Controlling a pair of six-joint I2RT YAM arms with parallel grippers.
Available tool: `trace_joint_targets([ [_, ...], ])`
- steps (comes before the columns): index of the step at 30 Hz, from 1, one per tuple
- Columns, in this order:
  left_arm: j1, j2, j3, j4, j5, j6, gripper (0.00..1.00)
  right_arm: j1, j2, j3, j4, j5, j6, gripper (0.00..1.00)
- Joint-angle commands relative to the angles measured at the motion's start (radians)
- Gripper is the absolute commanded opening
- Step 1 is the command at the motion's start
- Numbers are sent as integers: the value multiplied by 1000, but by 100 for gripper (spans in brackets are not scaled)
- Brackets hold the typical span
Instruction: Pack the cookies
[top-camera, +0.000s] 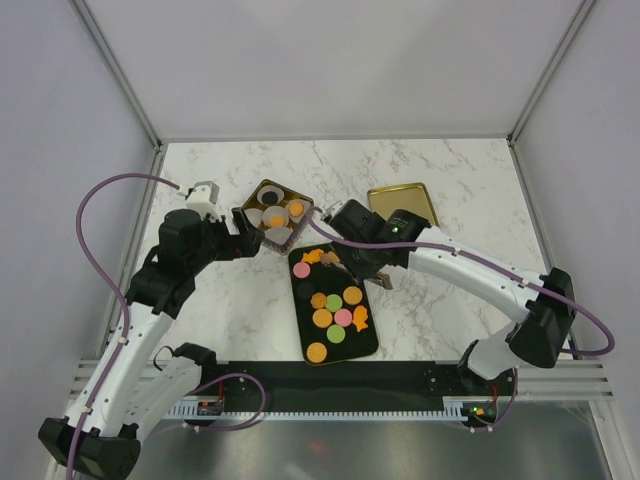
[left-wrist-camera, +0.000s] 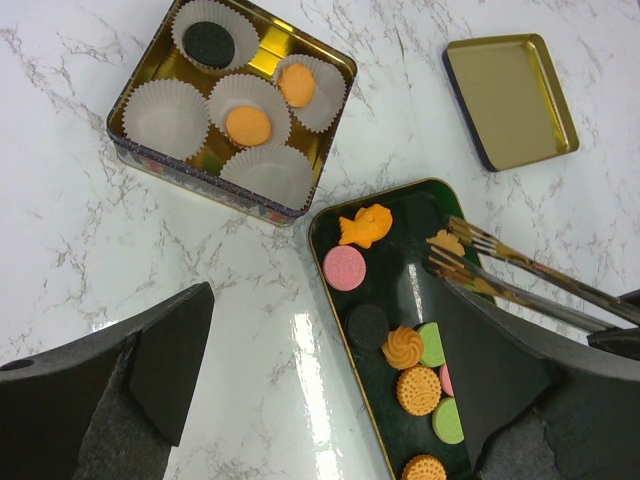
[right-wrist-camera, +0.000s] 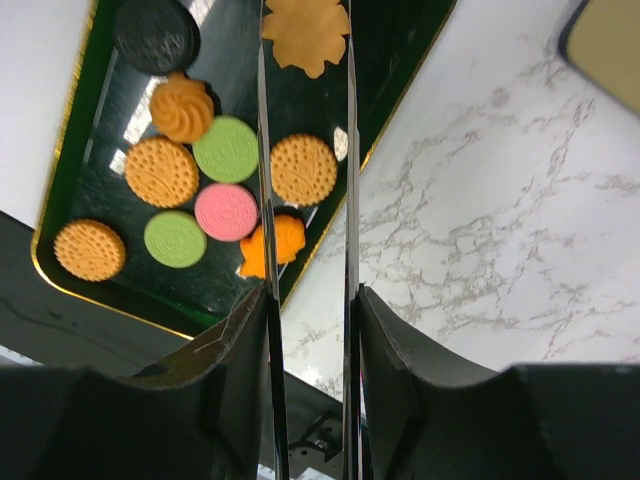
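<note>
Several cookies (top-camera: 335, 300), orange, pink, green and one black, lie on a black gold-rimmed tray (left-wrist-camera: 395, 285). My right gripper (right-wrist-camera: 308, 330) is shut on metal tongs (right-wrist-camera: 267, 150). The two tong blades stand on either side of an orange flower-shaped cookie (right-wrist-camera: 305, 35) at the tray's far end. A square gold tin (left-wrist-camera: 130, 140) holds white paper cups; two carry orange cookies (left-wrist-camera: 248, 125) and one a black cookie (left-wrist-camera: 209, 43). My left gripper (left-wrist-camera: 330, 370) hangs open over bare marble just left of the tin, holding nothing.
The tin's gold lid (top-camera: 402, 205) lies upside down at the back right of the marble table, just behind the right arm. The tin's near corner almost meets the tray's far corner. Grey walls close in the table on three sides.
</note>
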Motion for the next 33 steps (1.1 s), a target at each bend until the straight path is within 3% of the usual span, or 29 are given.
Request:
trace_joint_targets([
  [1,6,-1,3,32,10,-2,100,-16,60,122,28,15,-31,42],
  [9,9,-4,6,33,1,-1,100,-42,264,393,56,9,-63,42],
  [19,12,-21,4,33,-19,-1,100,-48,578,697,218,-49,-23,40],
  [33,14,-84,-6,38,-89,-8,100,-46,695,734,416,-92,43,40],
])
